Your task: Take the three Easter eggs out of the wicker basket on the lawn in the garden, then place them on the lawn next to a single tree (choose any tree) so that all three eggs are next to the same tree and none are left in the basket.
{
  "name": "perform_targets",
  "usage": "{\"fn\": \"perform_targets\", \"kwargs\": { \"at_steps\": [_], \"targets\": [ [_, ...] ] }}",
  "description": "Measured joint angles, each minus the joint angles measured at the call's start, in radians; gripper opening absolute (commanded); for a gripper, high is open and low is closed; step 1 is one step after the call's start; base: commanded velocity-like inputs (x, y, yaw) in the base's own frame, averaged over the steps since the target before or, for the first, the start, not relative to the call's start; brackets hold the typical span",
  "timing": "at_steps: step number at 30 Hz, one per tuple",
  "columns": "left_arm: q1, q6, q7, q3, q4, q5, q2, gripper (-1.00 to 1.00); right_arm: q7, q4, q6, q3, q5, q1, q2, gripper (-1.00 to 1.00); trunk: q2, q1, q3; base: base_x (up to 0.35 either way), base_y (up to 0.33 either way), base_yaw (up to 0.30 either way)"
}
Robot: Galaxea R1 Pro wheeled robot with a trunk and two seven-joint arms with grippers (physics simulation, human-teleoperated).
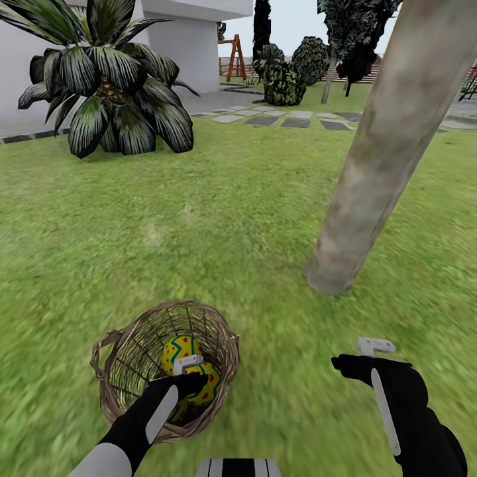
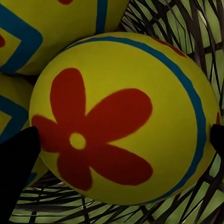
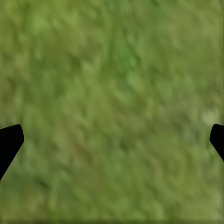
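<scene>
Three Easter eggs [image 1: 190, 376] seen inside wicker basket [image 1: 218, 331] | left gripper [image 2: 122, 140] jaws spread around one, unclenched | right gripper [image 3: 112, 140] released over lawn [image 1: 232, 212] | tree [image 1: 377, 172] at 1 o'clock, grass between.

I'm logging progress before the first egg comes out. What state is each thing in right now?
wicker basket: upright on the lawn, eggs inside
Easter eggs: in the basket, none out yet
left gripper: inside the basket, fingers either side of an egg, grip unclear
right gripper: open, empty, over grass
tree: no eggs beside it
</scene>
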Motion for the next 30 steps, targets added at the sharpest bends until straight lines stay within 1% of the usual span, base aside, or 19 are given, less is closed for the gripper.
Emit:
{"fn": "perform_targets", "kwargs": {
  "at_steps": [3,5,15,19,26,28,30],
  "targets": [
    [0.0,0.0,0.0,0.0,0.0,0.0,0.0,-1.0,0.0,0.0,0.0,0.0,0.0,0.0,0.0,1.0,0.0,0.0,0.0,0.0,0.0,0.0],
    [0.0,0.001,0.001,0.0,0.001,-0.002,0.0,-1.0,0.0,0.0,0.0,0.0,0.0,0.001,0.0,1.0,0.0,-0.001,0.007,0.0,0.0,0.0],
    [0.0,0.0,0.001,0.0,0.001,-0.003,0.0,-1.0,0.0,0.0,0.0,0.0,0.0,0.0,0.0,1.0,0.001,-0.001,0.008,0.0,0.0,0.0],
    [0.0,0.001,0.001,0.0,0.001,-0.004,0.001,-1.0,0.0,0.0,0.0,0.0,0.0,0.001,-0.001,1.0,0.001,-0.003,0.023,0.0,0.0,0.0],
    [0.0,0.001,0.001,0.0,0.001,-0.003,0.002,-1.0,0.0,0.0,0.0,0.0,0.0,0.001,-0.002,1.0,0.001,-0.003,0.023,0.0,0.0,0.0],
    [0.0,0.001,0.001,0.0,0.001,-0.003,0.002,-1.0,0.0,0.0,0.0,0.0,0.0,0.001,-0.002,1.0,0.002,-0.004,0.031,0.0,0.0,0.0],
    [0.0,0.001,0.001,0.0,0.001,-0.003,0.002,-1.0,0.0,0.0,0.0,0.0,0.0,0.001,-0.002,1.0,0.002,-0.004,0.031,0.0,0.0,0.0]
  ]
}}
